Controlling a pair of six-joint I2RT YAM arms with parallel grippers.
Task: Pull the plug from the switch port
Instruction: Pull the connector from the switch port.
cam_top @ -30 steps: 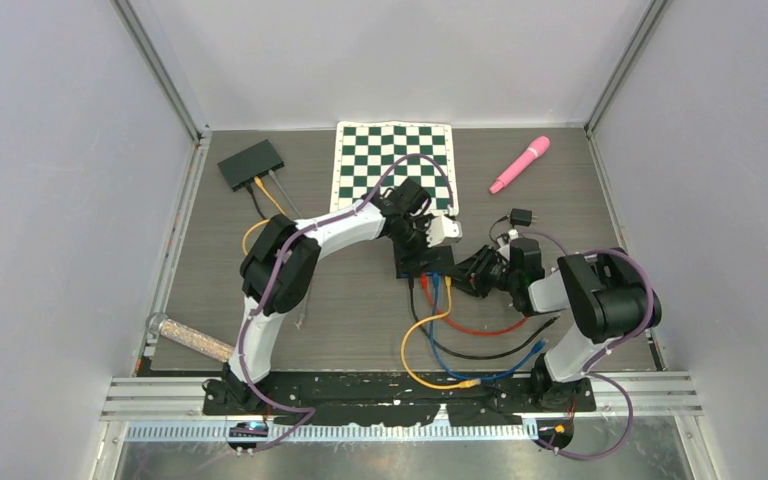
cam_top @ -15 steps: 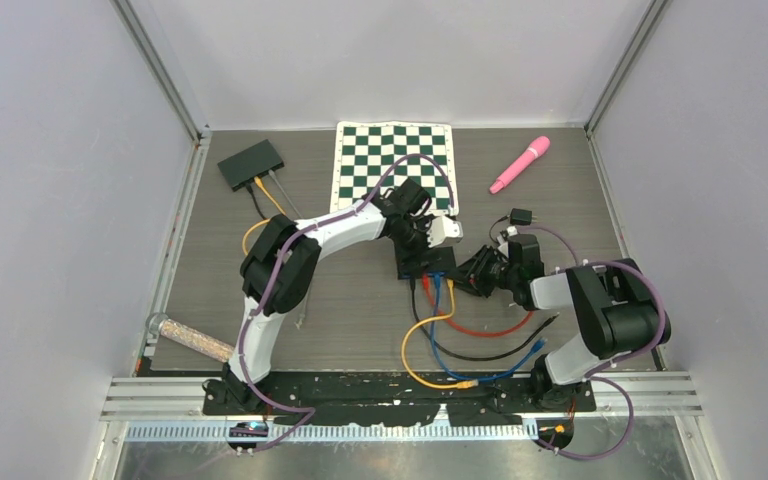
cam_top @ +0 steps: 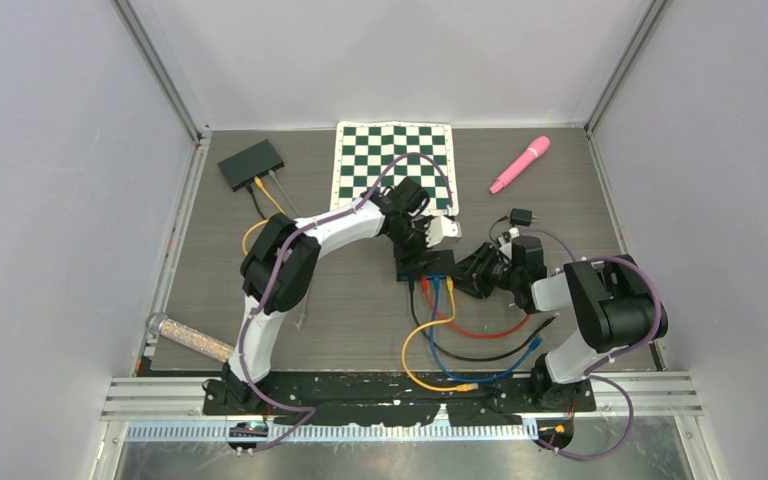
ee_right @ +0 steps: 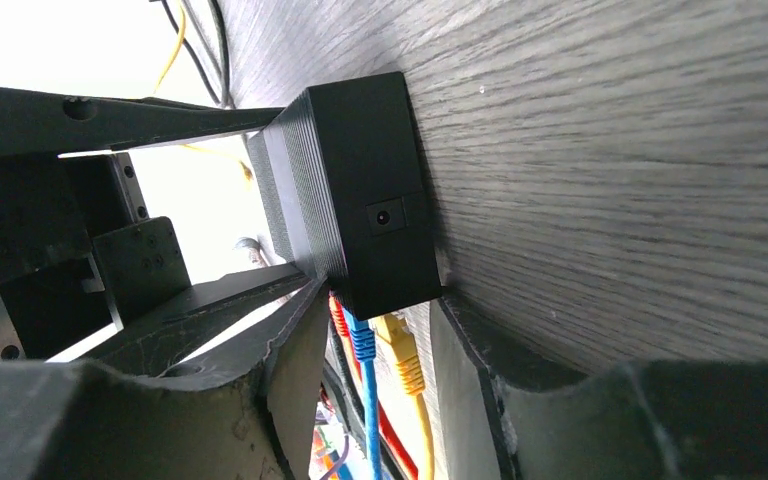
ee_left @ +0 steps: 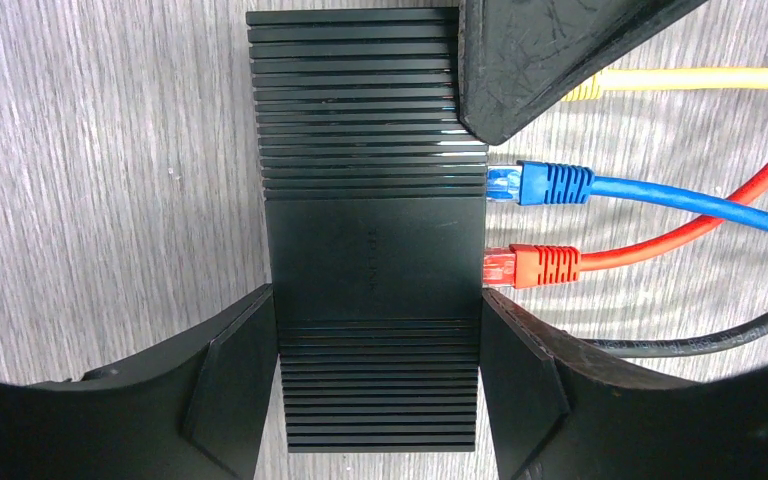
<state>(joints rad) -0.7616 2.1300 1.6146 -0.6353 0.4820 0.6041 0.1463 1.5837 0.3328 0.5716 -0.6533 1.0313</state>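
Grey tabletop (ee_left: 110, 200) w/ switch (ee_left: 375, 250); yellow plug (ee_left: 580, 88) mostly behind right gripper (ee_right: 380, 305).

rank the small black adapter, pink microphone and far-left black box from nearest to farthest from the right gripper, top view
1. small black adapter, just beyond the right gripper
2. pink microphone, far right side
3. black box, far left corner, with cables plugged in

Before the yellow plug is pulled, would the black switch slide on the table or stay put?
Unheld, it would likely slide: the switch looks a light plastic box on a smooth table. The left fingers clamp its sides, so it probably holds. The blue cable looks floppy and should hardly drag it.
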